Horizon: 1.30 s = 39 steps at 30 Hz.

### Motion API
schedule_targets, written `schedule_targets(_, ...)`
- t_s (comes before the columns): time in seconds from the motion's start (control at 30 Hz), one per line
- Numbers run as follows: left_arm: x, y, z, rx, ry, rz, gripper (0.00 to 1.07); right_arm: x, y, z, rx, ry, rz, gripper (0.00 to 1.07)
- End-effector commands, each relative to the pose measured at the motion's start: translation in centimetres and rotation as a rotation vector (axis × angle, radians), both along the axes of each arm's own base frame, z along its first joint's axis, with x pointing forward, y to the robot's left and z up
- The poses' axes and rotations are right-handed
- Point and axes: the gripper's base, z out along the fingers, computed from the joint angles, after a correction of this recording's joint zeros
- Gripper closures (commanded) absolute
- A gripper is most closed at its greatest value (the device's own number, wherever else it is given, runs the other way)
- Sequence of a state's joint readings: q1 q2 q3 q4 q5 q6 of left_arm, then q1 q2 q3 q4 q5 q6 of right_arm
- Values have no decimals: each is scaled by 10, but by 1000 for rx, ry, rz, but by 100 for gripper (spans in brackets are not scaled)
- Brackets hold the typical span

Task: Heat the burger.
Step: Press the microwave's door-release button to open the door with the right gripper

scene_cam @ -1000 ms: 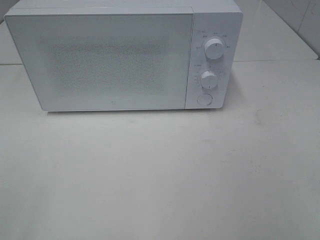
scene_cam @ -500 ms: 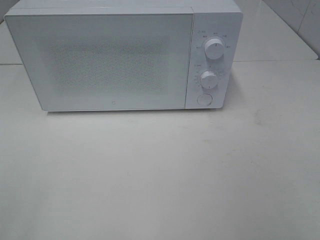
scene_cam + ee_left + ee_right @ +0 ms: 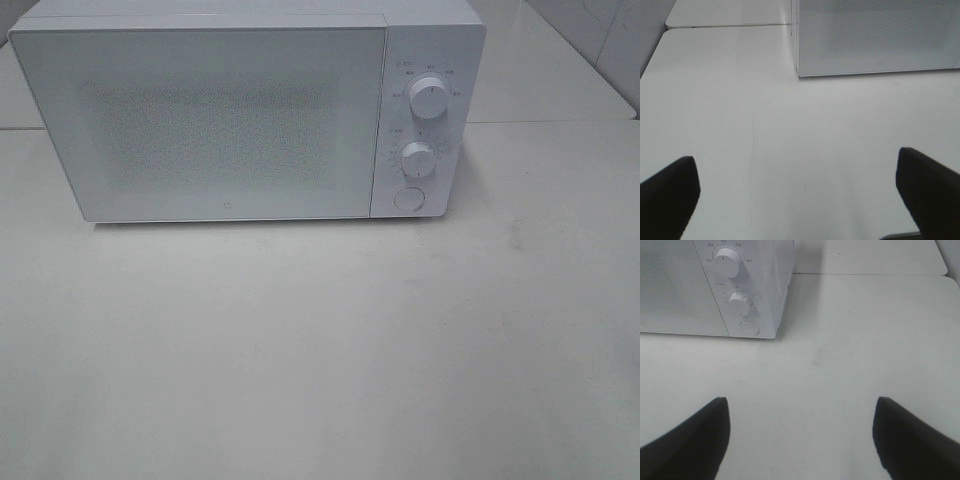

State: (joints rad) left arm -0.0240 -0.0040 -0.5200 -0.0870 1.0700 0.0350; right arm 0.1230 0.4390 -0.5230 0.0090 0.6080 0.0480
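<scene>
The burger is out of view in every frame. A white microwave (image 3: 250,110) stands at the back of the white table (image 3: 320,340) with its door shut. Its two dials (image 3: 428,98) and round button (image 3: 408,198) sit on the right panel. Neither arm shows in the exterior high view. In the left wrist view my left gripper (image 3: 797,192) is open above bare table, short of the microwave's front left corner (image 3: 799,74). In the right wrist view my right gripper (image 3: 800,432) is open with nothing between its fingers, short of the dial panel (image 3: 735,290).
A seam between two table tops runs behind the microwave (image 3: 730,25). A tiled wall shows at the far right corner (image 3: 610,40). The table's right edge curves off past the microwave (image 3: 952,285).
</scene>
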Motion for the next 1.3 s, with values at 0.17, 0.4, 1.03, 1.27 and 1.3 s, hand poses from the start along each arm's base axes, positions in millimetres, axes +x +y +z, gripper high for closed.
schedule_targets(0.17,-1,0,-1,-6,-7,1,7,30,3,2,-2,-21,-3,31)
schedule_targets(0.4,-1,0,-1,-6,-7,1,7,65,7,-8,-1,-5,-6,31)
schedule_targets(1.03,-1,0,-1,-6,-7,1,7,115,13,-60,17,-210,-9,31)
schedule_targets(1.27,-1,0,-1,-6,-7,1,7,124,13,-78,-35,-330,10,31)
schedule_targets(1.3,-1,0,-1,-6,-7,1,7,124,13,-78,-35,-330,10,31)
